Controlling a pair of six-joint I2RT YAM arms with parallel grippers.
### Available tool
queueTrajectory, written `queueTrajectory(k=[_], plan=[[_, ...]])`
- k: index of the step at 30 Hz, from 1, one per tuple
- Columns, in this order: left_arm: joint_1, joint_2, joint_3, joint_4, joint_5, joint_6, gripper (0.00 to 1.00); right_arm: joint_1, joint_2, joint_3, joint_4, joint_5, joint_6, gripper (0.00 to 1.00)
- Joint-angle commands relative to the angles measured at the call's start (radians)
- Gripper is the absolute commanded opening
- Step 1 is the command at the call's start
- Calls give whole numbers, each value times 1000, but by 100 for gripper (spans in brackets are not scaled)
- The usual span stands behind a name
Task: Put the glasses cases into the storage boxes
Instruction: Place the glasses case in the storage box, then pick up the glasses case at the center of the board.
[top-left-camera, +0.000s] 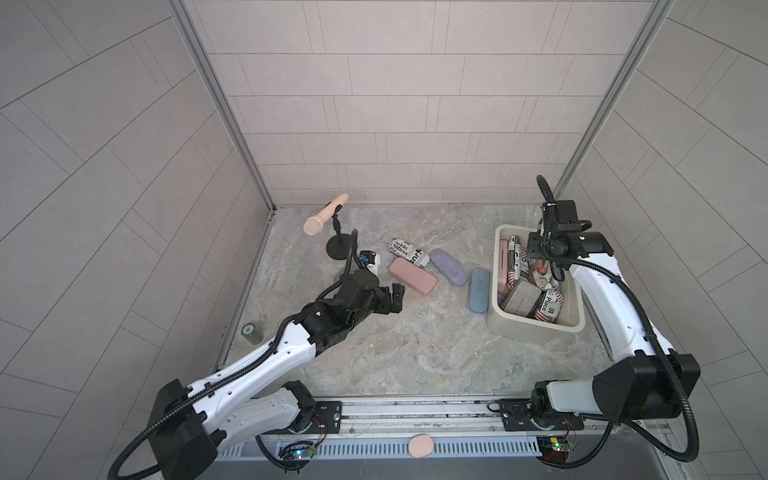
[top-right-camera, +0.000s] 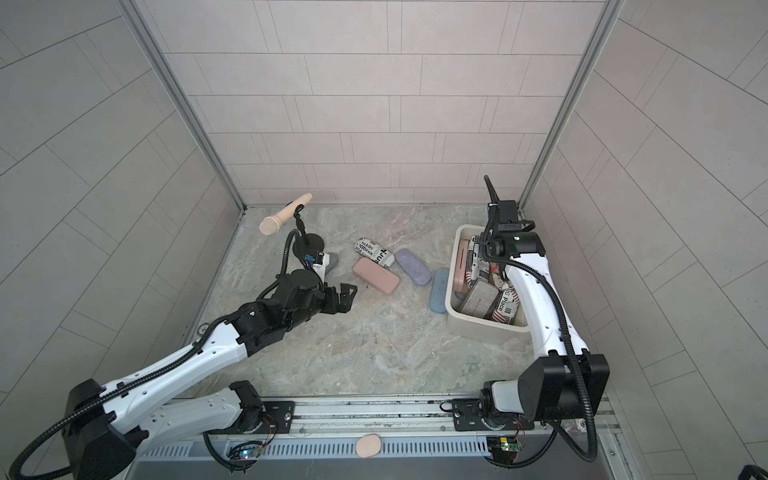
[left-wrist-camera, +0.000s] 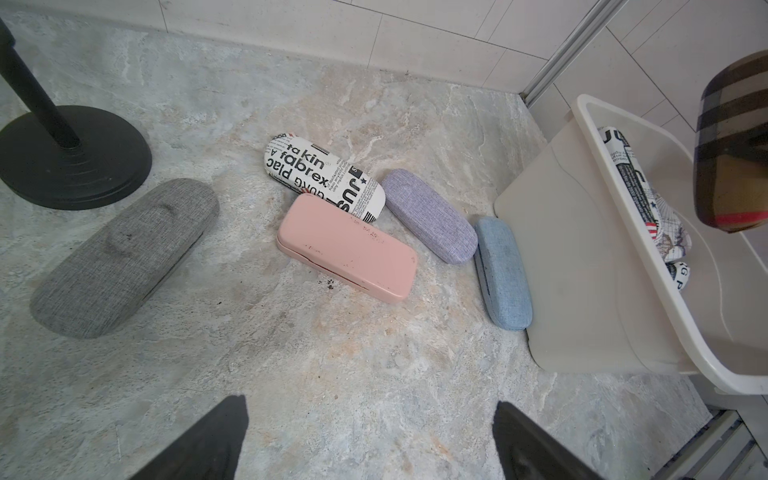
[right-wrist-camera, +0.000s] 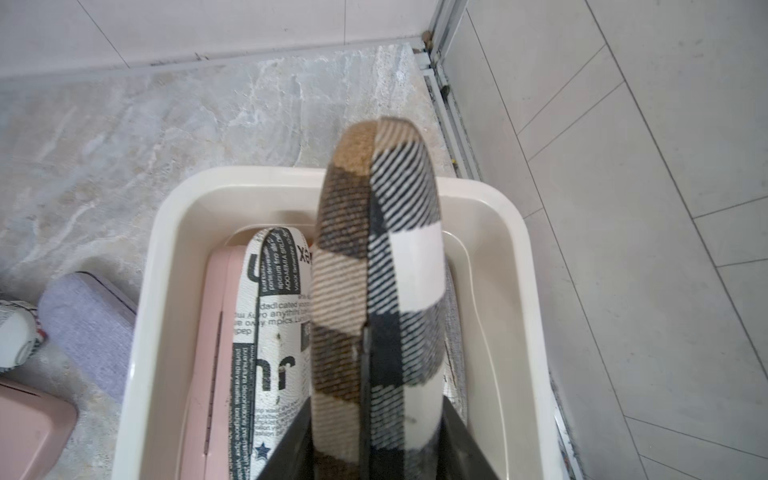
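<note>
Five loose cases (left-wrist-camera: 347, 247), one tub (left-wrist-camera: 582, 270), one microphone (top-left-camera: 326, 218)

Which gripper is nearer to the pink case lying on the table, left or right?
Left. The left gripper hovers open just short of the pink case; the right gripper is off to the side over the tub, holding a plaid case.

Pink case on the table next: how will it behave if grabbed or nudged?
The pink case looks rigid and flat-sided, so it probably keeps shape and won't roll. Its smooth finish may slip in a grip. It lies against the newspaper-print case, so a push likely shifts both.
</note>
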Motion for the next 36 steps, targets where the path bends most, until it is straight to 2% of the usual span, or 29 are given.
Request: queueTrajectory(k=[1, 5, 6, 8, 11, 13, 19, 23, 26, 29, 33, 36], plan=[[5, -22, -16, -15, -35, -28, 99, 0, 68, 8, -125, 53, 7, 31], [5, -22, -3, -33, -47, -21, 99, 2, 120, 11, -137, 28, 30, 32], [5, -18, 3, -38, -47, -17, 99, 1, 127, 9, -127, 28, 37, 35], [5, -10, 15, -47, -47, -12, 99, 1, 137, 8, -115, 16, 42, 50], [5, 6, 35, -55, -47, -5, 99, 3, 122, 25, -113, -5, 51, 56], [6, 25, 50, -57, -46, 6, 99, 4, 95, 26, -101, -63, 54, 60], [33, 136, 115, -86, -67, -6, 100, 17, -58, -66, -31, -185, 90, 63], [114, 246, 179, -126, -55, -20, 100, 76, -162, -92, -44, -156, 101, 63], [150, 339, 228, -159, -113, 16, 100, 141, -255, -127, -27, -128, 108, 72], [164, 432, 275, -203, -250, 43, 100, 183, -342, -173, 11, -154, 121, 79], [164, 544, 339, -256, -430, 98, 100, 197, -456, -257, 94, -161, 138, 83], [169, 600, 360, -223, -504, 161, 100, 195, -507, -291, 126, -173, 148, 86]])
